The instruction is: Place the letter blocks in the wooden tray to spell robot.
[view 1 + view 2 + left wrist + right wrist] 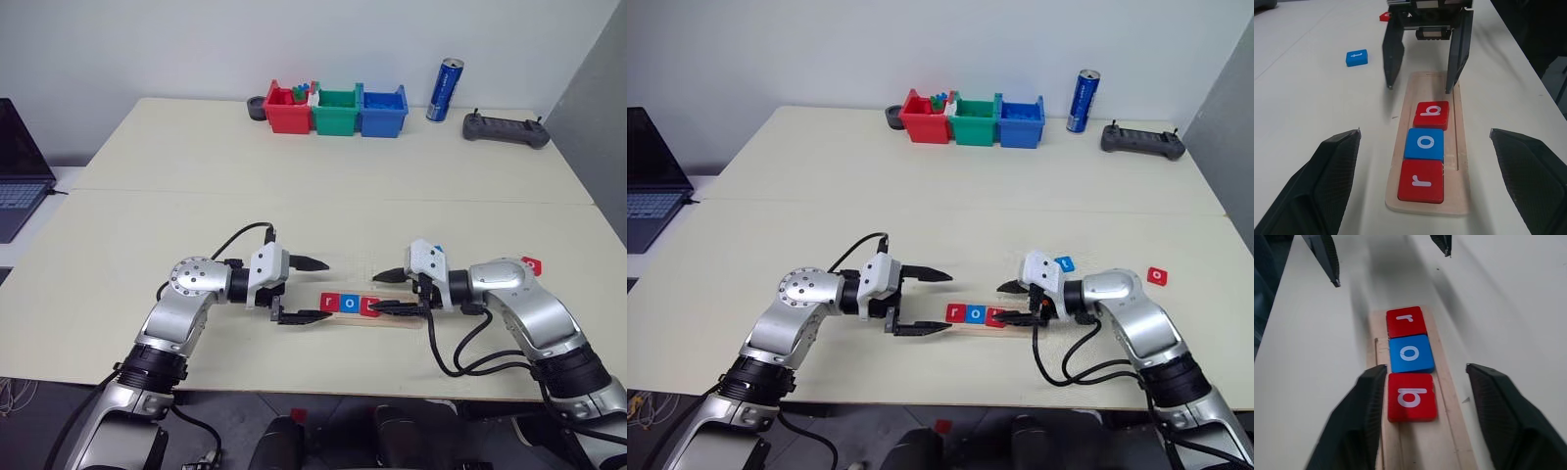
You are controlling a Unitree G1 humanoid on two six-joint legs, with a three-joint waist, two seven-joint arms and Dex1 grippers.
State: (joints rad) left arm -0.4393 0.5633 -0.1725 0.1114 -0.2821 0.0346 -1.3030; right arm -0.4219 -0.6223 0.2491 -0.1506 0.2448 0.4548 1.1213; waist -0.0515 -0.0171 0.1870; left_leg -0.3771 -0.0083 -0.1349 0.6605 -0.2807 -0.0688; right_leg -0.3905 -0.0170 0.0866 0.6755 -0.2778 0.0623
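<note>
The wooden tray lies near the table's front edge between my two grippers. Three letter blocks sit in its groove: red "r", blue "o" and red "b". A blue "t" block and a red "o" block lie loose on the table behind my right arm. My left gripper is open and empty at the tray's left end. My right gripper is open and empty, its fingers astride the tray just above the "b" block.
Red, green and blue bins stand at the table's far edge. A blue can and a black controller sit to their right. A laptop is at the far left.
</note>
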